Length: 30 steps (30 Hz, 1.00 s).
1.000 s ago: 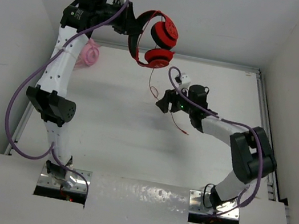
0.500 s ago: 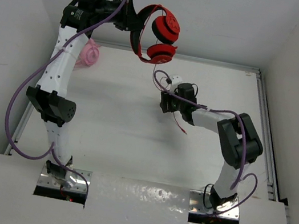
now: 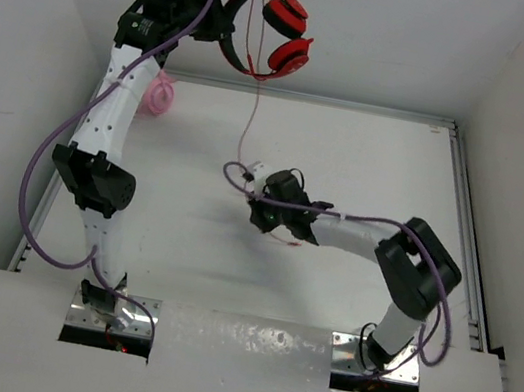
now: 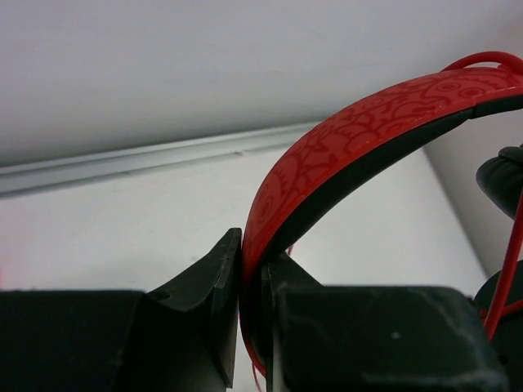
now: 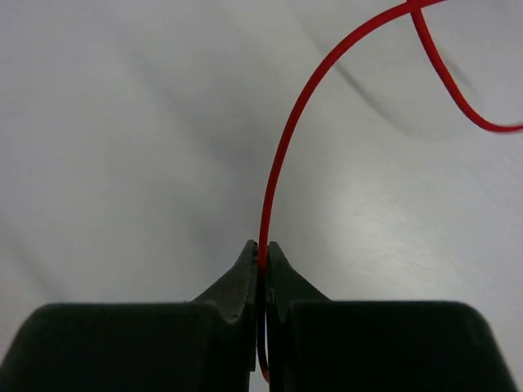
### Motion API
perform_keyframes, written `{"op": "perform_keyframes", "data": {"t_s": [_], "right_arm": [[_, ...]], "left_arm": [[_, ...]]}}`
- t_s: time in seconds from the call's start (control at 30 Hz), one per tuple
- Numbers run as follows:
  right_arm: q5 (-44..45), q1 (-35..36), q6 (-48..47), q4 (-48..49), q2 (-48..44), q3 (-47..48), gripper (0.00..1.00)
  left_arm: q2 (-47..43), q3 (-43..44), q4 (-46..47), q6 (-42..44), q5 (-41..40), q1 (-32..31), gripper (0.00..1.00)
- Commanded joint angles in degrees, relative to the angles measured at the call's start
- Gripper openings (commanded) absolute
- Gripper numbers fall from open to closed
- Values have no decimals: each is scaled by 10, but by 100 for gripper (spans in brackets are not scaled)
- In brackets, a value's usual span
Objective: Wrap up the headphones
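The red headphones (image 3: 271, 30) hang in the air at the back of the table, ear cups (image 3: 289, 56) to the right. My left gripper (image 3: 218, 28) is shut on the headband (image 4: 343, 139), whose red patterned outside and black lining show between its fingers. A thin red cord (image 3: 247, 122) drops from the cups to the table's middle, where my right gripper (image 3: 256, 217) is shut on it. In the right wrist view the cord (image 5: 282, 147) rises from the pinched jaws and curves off to the right. A loose end (image 3: 286, 241) trails beside the gripper.
A pale pink crumpled bundle lies at the back left, partly behind the left arm. A raised rail (image 3: 462, 211) runs along the right side of the white table (image 3: 183, 243). White walls close in the back and both sides.
My right gripper moved left and nearer, and shut on the cord. The left arm moved the headphones farther back and slightly left, so the cord now hangs straighter.
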Motion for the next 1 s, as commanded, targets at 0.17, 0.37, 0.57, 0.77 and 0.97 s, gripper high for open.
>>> {"op": "perform_keyframes", "data": {"t_s": [0.17, 0.37, 0.57, 0.77, 0.97], "right_arm": [[-85, 112, -41, -139, -202, 48, 0], [-26, 123, -66, -236, -278, 175, 0], [85, 123, -126, -273, -329, 234, 0], [84, 123, -122, -268, -347, 286, 0], [35, 123, -141, -277, -323, 366, 0]], "left_arm": [[36, -88, 183, 135, -320, 2, 0], [69, -143, 240, 232, -391, -1, 0], [70, -159, 251, 244, -393, -3, 0], [73, -167, 255, 273, -397, -7, 0], [89, -146, 213, 216, -299, -8, 0]]}}
